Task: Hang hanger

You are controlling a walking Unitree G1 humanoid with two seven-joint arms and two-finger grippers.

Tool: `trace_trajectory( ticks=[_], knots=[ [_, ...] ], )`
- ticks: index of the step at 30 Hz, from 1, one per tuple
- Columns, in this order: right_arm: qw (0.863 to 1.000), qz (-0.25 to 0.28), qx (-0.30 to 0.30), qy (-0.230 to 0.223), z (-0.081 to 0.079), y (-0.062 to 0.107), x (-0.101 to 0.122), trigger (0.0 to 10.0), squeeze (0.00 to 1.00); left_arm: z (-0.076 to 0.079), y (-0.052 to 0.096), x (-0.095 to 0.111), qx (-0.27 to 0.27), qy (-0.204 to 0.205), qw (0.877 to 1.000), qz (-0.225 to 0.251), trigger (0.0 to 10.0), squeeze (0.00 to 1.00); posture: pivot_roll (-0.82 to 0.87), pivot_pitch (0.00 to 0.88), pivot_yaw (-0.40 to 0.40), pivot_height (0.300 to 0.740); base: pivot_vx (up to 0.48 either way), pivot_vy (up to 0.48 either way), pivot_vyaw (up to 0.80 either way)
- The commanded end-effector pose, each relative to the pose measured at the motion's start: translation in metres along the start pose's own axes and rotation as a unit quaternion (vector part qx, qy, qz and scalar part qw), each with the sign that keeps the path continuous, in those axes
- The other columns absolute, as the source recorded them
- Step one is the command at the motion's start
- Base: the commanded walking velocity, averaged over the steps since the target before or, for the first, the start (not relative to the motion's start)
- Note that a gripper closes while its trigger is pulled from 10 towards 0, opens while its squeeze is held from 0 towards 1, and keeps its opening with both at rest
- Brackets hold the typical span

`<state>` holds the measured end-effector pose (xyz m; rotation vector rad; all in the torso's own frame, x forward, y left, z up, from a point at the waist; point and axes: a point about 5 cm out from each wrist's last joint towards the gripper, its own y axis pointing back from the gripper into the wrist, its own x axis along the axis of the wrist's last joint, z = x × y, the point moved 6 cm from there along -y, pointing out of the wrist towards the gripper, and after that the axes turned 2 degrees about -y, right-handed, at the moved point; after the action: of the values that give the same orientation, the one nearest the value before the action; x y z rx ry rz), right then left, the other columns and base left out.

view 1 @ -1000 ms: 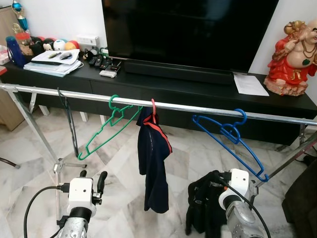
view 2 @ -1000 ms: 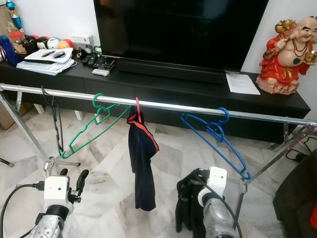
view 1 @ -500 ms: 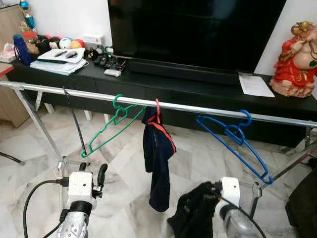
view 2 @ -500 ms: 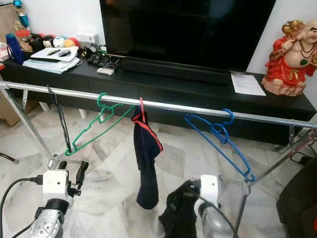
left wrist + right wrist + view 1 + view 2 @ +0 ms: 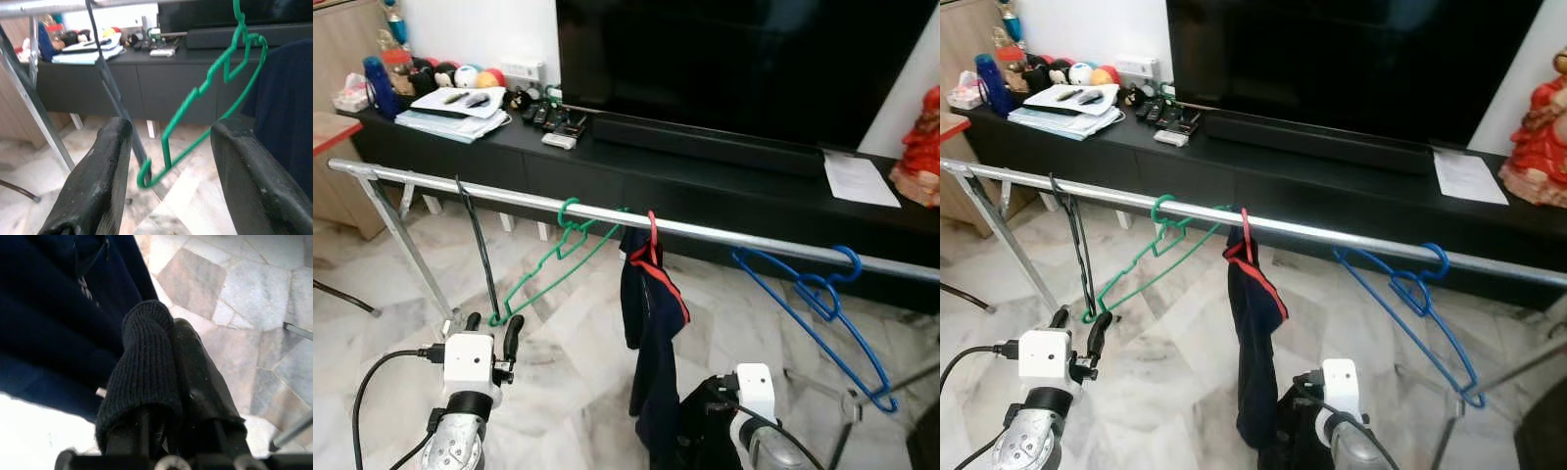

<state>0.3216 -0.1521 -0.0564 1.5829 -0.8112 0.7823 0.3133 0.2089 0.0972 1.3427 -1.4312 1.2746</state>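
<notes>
So we're standing at the metal rail (image 5: 509, 199) with our right gripper (image 5: 164, 367) pinched tight on a black knit garment (image 5: 705, 431), the cloth wrapped over one fingertip and bunched between both. Whatever hanger sits under that cloth, we can't see it, so we honestly can't tell where its hook is. That's the first worry: lifting blind toward the rail could send the hook under it or past it.

Just beyond those fingertips hangs the navy garment (image 5: 651, 323) on its red hanger (image 5: 651, 230). If we raise the load straight up, the black cloth could snag or drag the navy one sideways along the rail, maybe knocking it off.

Our left gripper (image 5: 168, 166) is wide open, holding nothing, with the low end of the green hanger (image 5: 543, 274) right in the gap between its fingers (image 5: 105, 181). A small bump there would swing it or unhook it.

The blue hanger (image 5: 818, 304) hangs well off to the right fingers' outer side, so the gap between it and the navy garment looks like the safest slot
</notes>
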Motion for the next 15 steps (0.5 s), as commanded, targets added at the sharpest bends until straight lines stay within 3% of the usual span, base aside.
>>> trace_trajectory(
  ticks=[1, 5, 15],
  knots=[
    [1.0, 0.001, -0.015, -0.006, 0.01, 0.003, -0.003, 10.0, 0.0, 0.005, -0.001, 0.005, -0.01, 0.004, 1.0, 0.005, 10.0, 0.0, 0.07, 0.065, -0.044, 0.74, 0.326, 0.0, 0.0],
    [1.0, -0.001, -0.018, -0.008, 0.012, 0.003, -0.004, 10.0, 0.0, 0.007, -0.002, 0.01, -0.014, 0.003, 1.0, 0.016, 10.0, 0.0, 0.07, 0.074, -0.045, 0.74, 0.291, 0.0, 0.0],
    [1.0, -0.008, -0.02, -0.007, 0.012, 0.004, -0.008, 10.0, 0.0, 0.006, -0.005, 0.033, -0.029, 0.002, 0.999, 0.04, 10.0, 0.0, 0.08, 0.102, -0.051, 0.74, 0.0, 0.0, 0.0]
  ],
)
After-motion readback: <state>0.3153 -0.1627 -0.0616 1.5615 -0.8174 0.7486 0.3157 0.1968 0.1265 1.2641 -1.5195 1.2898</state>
